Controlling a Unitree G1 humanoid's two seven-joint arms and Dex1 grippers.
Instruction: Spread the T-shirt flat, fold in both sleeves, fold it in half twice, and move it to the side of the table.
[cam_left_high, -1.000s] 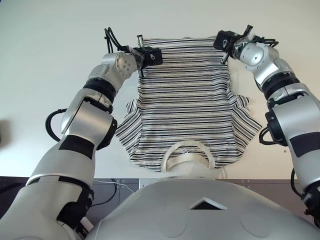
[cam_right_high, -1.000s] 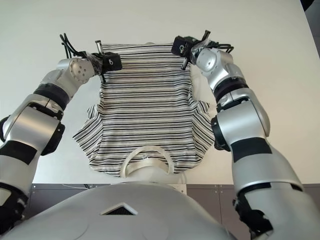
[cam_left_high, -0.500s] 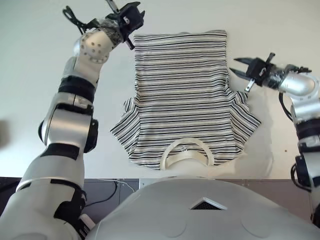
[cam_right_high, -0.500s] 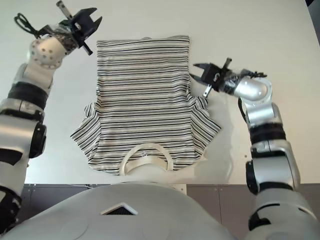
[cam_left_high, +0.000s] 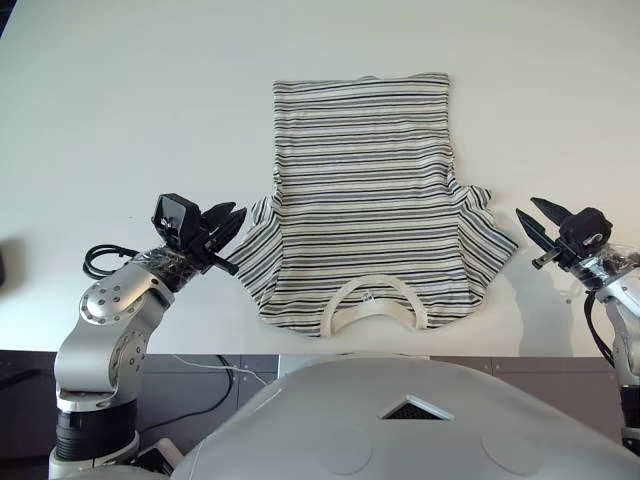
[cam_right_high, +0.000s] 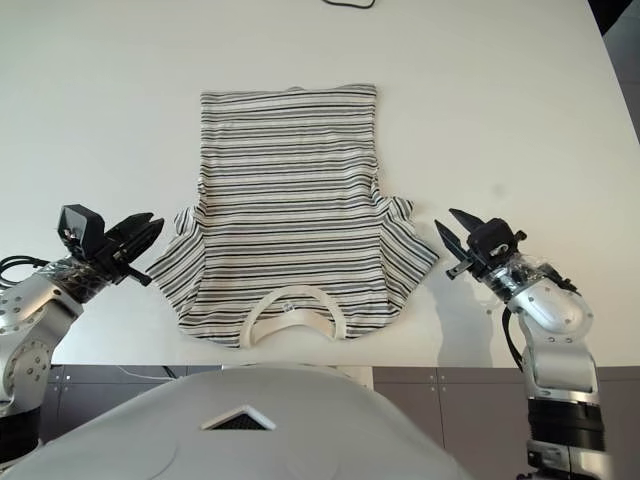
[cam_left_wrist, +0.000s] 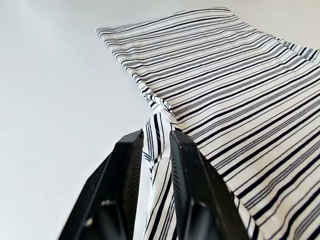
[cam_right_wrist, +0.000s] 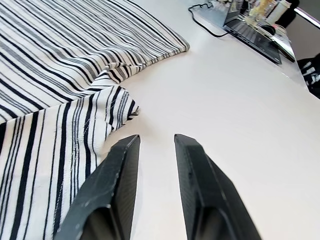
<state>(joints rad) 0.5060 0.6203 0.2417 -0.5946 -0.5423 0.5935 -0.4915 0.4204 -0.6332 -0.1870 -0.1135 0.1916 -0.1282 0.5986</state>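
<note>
The striped T-shirt (cam_left_high: 365, 190) lies spread on the white table (cam_left_high: 120, 120), its collar (cam_left_high: 378, 308) toward me and its hem at the far side. Both sleeves stick out to the sides. My left gripper (cam_left_high: 235, 238) is open at the left sleeve (cam_left_high: 255, 235); in the left wrist view the sleeve's edge (cam_left_wrist: 156, 152) sits between the two fingers of the gripper (cam_left_wrist: 156, 135). A short way to the right of the right sleeve (cam_left_high: 490, 235), my right gripper (cam_left_high: 527, 225) is open over bare table with nothing in it, as its own view shows (cam_right_wrist: 156, 140).
The table's front edge (cam_left_high: 150, 352) runs just below the collar. A black cable (cam_right_high: 350, 3) lies at the far edge. A laptop (cam_right_wrist: 250, 30) and small items stand beyond the shirt's far right corner. Wide bare table lies on both sides.
Both arms let go of the far hem corners and drew back toward me. They now sit low at the two sleeves, and the hem lies flat.
</note>
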